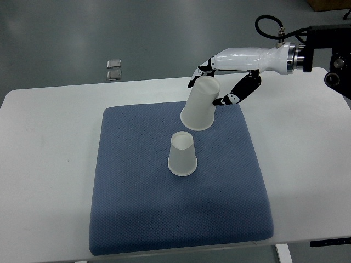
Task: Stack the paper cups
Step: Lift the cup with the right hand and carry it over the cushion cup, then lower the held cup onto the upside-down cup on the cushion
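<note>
White table [49, 164] fills most of the top view, with grey floor beyond its far edge and a blue cushion-like mat [137, 219] lying in the middle of it. Two small silvery squares [114, 69] sit on the floor past the table's far side.

From the right edge the right hand [219, 82] reaches in over the mat's far right corner, its white shell and black fingers [237, 94] closed around the upper part of a paper cup [201, 104]. This cup hangs tilted: its closed base is up inside the hand, its open mouth faces down and toward the near left, so its long axis slants from far right to near left.

A second cup [182, 154] stands upside down on the mat, mouth flat on the fabric, base up, long axis upright. It sits just near and left of the held cup's mouth, close but apart from it.
</note>
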`<state>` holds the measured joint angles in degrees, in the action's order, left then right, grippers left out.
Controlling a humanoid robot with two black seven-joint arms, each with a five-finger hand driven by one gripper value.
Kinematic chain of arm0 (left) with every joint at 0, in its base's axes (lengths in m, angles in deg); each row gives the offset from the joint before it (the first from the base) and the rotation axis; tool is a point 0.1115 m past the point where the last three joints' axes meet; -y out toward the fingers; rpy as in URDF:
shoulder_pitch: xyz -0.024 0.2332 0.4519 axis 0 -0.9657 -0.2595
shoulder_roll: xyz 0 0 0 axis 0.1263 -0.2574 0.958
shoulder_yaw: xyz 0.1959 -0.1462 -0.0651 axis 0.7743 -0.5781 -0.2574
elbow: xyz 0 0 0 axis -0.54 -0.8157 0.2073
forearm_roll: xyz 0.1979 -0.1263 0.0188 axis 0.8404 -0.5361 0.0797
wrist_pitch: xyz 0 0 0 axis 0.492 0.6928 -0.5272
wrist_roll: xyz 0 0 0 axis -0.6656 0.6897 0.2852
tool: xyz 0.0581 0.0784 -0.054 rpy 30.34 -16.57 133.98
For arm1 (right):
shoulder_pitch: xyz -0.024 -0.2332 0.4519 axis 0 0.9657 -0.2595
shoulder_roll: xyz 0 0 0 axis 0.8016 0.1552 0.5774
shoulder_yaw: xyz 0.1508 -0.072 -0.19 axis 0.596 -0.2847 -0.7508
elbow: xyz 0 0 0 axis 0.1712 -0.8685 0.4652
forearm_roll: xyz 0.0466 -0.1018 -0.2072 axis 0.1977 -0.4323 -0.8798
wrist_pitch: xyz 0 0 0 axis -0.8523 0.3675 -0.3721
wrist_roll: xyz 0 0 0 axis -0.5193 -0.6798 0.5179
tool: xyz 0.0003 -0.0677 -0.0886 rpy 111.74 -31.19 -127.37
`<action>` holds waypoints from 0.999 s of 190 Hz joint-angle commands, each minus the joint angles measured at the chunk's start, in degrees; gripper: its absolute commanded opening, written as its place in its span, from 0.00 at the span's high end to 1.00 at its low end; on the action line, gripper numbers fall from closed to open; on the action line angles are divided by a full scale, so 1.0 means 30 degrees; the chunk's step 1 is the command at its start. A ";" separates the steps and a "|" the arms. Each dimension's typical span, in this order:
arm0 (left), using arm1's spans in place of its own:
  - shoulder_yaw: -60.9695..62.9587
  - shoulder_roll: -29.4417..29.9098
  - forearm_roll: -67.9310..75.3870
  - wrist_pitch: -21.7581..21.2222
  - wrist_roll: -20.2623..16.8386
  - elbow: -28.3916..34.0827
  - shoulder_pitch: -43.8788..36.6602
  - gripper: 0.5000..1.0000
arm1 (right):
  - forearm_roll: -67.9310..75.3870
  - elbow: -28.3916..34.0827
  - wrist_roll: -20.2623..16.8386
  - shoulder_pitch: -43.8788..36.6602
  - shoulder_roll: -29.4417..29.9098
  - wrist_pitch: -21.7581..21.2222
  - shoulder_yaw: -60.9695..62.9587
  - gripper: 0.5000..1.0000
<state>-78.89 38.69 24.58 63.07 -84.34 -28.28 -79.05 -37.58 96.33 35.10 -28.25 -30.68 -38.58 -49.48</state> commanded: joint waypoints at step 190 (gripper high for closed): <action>0.0000 0.0000 0.0000 0.0000 0.0003 0.0000 0.0000 0.00 | -0.0489 0.0901 -0.1914 0.0005 0.1385 -0.0835 -0.0850 0.82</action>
<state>-78.89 38.69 24.58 63.07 -84.33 -28.28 -79.05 -38.88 98.93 30.07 -28.28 -26.57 -41.30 -51.85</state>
